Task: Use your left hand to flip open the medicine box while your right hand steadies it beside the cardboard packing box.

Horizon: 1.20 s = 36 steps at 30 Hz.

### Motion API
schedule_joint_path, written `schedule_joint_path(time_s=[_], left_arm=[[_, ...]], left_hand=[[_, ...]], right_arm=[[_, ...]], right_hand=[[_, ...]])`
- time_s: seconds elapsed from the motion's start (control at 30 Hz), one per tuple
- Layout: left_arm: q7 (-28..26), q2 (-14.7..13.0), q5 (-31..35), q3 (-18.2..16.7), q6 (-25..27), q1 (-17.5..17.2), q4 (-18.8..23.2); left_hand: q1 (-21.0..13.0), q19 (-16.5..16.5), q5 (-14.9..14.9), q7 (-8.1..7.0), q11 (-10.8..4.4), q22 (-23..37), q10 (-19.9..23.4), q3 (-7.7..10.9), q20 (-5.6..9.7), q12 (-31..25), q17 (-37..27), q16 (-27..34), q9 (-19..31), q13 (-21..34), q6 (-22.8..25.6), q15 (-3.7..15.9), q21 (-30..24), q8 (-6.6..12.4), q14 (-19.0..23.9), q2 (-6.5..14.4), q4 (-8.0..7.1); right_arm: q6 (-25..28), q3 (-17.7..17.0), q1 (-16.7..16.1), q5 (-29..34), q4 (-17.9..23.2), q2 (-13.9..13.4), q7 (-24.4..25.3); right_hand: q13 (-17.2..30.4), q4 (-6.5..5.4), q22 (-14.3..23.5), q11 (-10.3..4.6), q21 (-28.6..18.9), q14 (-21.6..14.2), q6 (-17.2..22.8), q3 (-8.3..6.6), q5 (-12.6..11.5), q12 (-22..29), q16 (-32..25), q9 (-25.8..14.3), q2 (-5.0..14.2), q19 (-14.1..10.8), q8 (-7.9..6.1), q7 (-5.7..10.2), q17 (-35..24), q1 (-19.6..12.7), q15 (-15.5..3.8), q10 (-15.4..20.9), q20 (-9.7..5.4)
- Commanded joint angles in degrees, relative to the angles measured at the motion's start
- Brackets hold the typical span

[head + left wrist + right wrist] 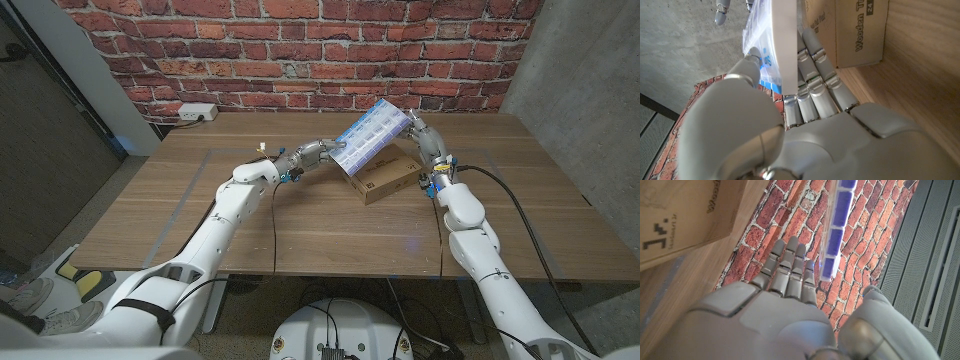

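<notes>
The medicine box (pixel 370 135), a flat clear-and-blue pill organiser, is tilted in the air over the cardboard packing box (pixel 386 176). My left hand (pixel 314 152) pinches its lower end; in the left wrist view the white edge of the medicine box (pixel 785 45) sits between thumb and fingers (pixel 815 75). My right hand (pixel 422 132) is at its upper end. In the right wrist view, the blue compartments of the medicine box (pixel 837 220) run between that hand's fingers (pixel 790 265) and thumb. I cannot tell whether the lid is lifted.
The cardboard packing box (pixel 860 30) lies on the wooden table (pixel 200 220), right of centre, just under the lifted organiser. A brick wall (pixel 300 50) runs behind the table, with a white socket strip (pixel 196 112) at its foot. A concrete wall stands on the right.
</notes>
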<state>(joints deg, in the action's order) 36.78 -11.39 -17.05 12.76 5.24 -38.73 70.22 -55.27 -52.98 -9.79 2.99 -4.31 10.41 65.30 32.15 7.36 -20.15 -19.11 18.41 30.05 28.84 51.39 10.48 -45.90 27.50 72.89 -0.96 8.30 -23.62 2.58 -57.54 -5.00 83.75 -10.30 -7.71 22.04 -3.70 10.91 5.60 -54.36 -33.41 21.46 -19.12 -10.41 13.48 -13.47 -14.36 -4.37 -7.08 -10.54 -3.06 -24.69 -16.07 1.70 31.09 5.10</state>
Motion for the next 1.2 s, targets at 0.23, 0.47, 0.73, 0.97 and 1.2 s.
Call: schedule_joint_path(time_s=[0.23,0.47,0.73,0.97,1.2], left_arm=[[0.3,-7.0,3.4,3.9,11.0,1.5,9.1],[1.8,-9.3,4.5,5.2,14.1,3.1,11.1],[1.9,-9.7,4.2,5.1,13.7,2.7,11.6],[3.4,-10.4,4.5,6.2,14.7,3.6,11.6],[5.8,-12.1,6.1,8.0,18.0,5.7,12.1]], left_hand=[[-5.1,0.3,-0.3,1.82,-3.31,0.0,3.8,3.98,2.19,0.2,-0.2,0.0,0.2,0.1,2.4,1.90,-0.6,-0.05,1.9,4.6,-0.92],[-5.1,0.4,-0.3,2.06,-3.46,0.0,3.7,4.07,2.16,0.3,-0.3,0.0,0.5,0.1,2.3,1.86,-0.7,-0.14,1.9,4.6,-0.93],[-5.1,0.5,-0.3,1.89,-3.45,0.0,3.7,4.19,2.16,0.4,-0.3,0.0,0.5,0.3,2.4,1.85,-0.9,-0.32,1.9,4.5,-0.95],[-5.1,0.5,-0.3,2.02,-3.19,0.0,3.7,4.29,2.16,0.4,-0.3,0.0,0.7,0.4,2.5,1.87,-1.1,-0.41,1.9,4.5,-0.94],[-5.1,0.4,-0.3,1.97,-3.18,0.0,3.8,4.42,2.13,0.5,-0.4,0.0,0.7,0.3,2.5,1.89,-1.2,-0.56,1.9,4.5,-0.91]], right_arm=[[5.9,-1.4,0.7,-5.2,-1.2,-2.2,-5.6],[7.8,-1.4,1.5,-6.2,-2.4,-4.0,-8.5],[8.1,-1.7,1.7,-6.8,-3.3,-4.0,-8.7],[9.3,-1.2,2.0,-6.1,-2.7,-5.1,-9.5],[13.5,-0.5,3.2,-7.6,-2.3,-8.3,-15.3]], right_hand=[[-0.7,0.76,0.0,0.14,0.4,-0.5,1.9,0.27,0.0,0.6,0.3,0.4,-0.85,-0.1,-1.15,-1.39,1.0,0.1,-0.29,1.6,-0.48],[-1.1,1.19,0.0,0.18,0.6,-1.2,3.6,0.30,-0.2,0.7,0.3,0.6,-1.04,-0.4,-1.83,-1.67,1.5,-0.3,-0.46,2.3,-0.59],[-1.5,1.89,-0.1,-0.02,0.8,-1.4,3.8,-0.03,-0.3,0.8,0.4,0.6,-0.92,-0.4,-1.96,-1.73,2.0,-1.4,-0.59,2.6,-0.68],[-1.8,2.26,-0.1,-0.24,1.1,-0.9,4.0,-0.05,-0.3,0.7,0.7,0.7,-0.99,-0.2,-2.03,-1.55,2.5,-1.7,-0.39,2.6,-0.64],[-2.2,2.97,-0.1,-0.31,1.3,-1.9,5.0,-0.67,-0.4,1.0,0.4,0.7,-0.27,-0.2,-2.45,-1.71,3.0,-3.0,-0.73,3.6,-0.62]])
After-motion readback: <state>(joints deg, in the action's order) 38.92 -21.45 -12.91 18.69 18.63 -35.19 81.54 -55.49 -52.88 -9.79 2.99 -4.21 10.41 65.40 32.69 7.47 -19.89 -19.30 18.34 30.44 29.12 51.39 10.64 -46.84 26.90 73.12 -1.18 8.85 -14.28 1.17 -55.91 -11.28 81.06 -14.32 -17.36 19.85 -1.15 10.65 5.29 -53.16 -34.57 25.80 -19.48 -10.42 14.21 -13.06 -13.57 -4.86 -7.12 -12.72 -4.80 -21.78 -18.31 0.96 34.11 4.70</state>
